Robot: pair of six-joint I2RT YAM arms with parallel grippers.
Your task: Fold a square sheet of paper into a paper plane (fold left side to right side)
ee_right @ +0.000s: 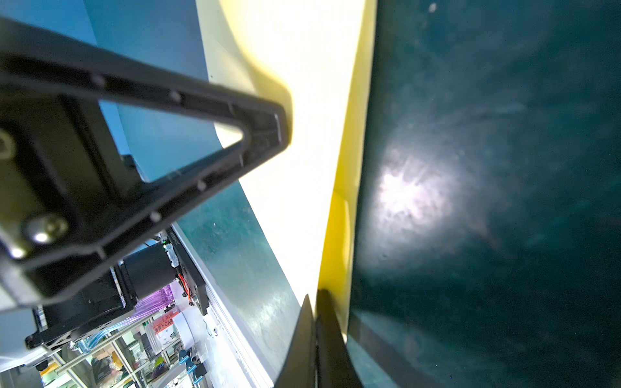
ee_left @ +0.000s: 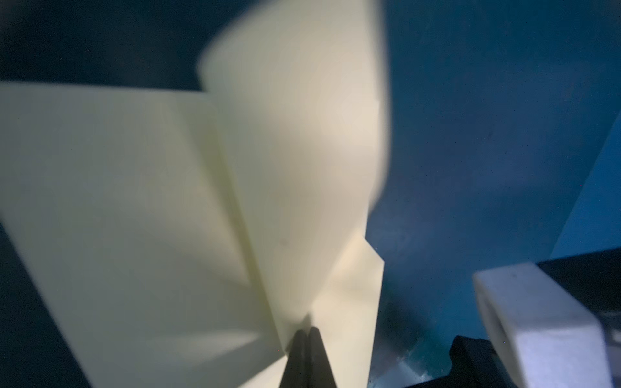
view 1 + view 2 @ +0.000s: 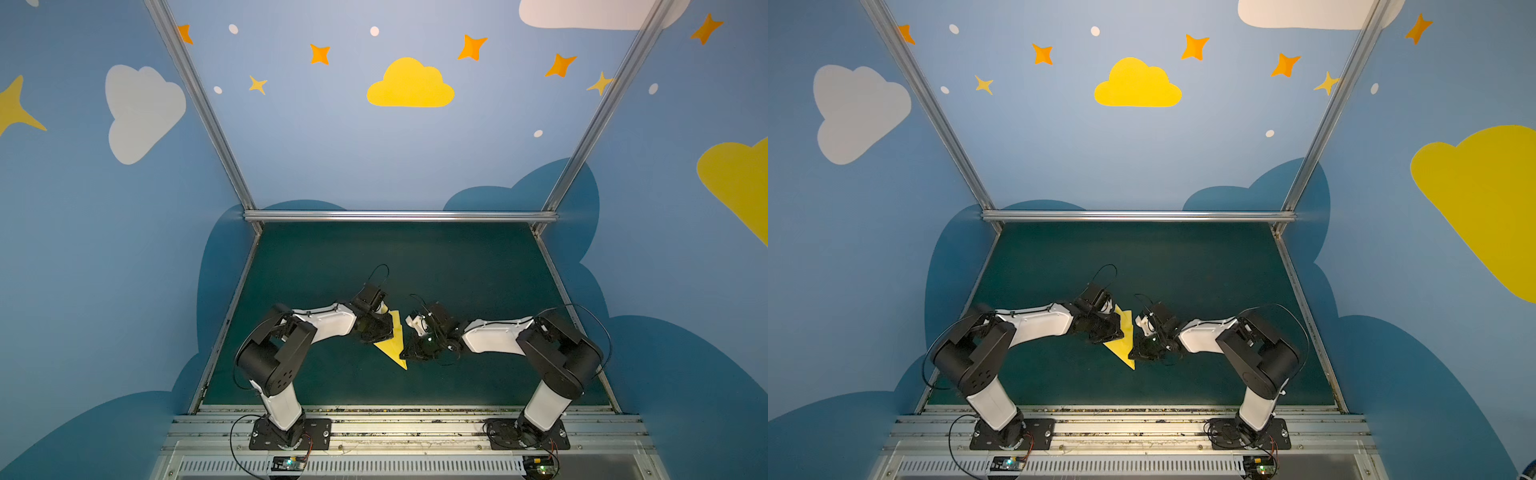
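**One folded sheet, two claws pinching it**

There is one paper plane (image 3: 394, 341), two arms and two claws. The plane is pale yellow and folded into a narrow pointed shape. In both top views it sits between the two claws over the middle of the dark green surface (image 3: 478, 270), with its sharp tip pointing toward the near edge. I cannot tell whether that tip touches the surface or hangs just above it.

The left claw (image 3: 389, 332) reaches in from the left. In the left wrist view its two black fingers (image 2: 315, 349) are pressed together with no gap, clamped on the plane's layers where the creases meet. The paper fans out from the fingers in several flaps.

The right claw (image 3: 404, 354) comes in from the right and meets the plane lower down, nearer the tip. In the right wrist view its fingers (image 1: 331, 336) are also clenched tight, with the plane's long edge pinched between them. The left claw's black triangular finger lies against the paper further along.
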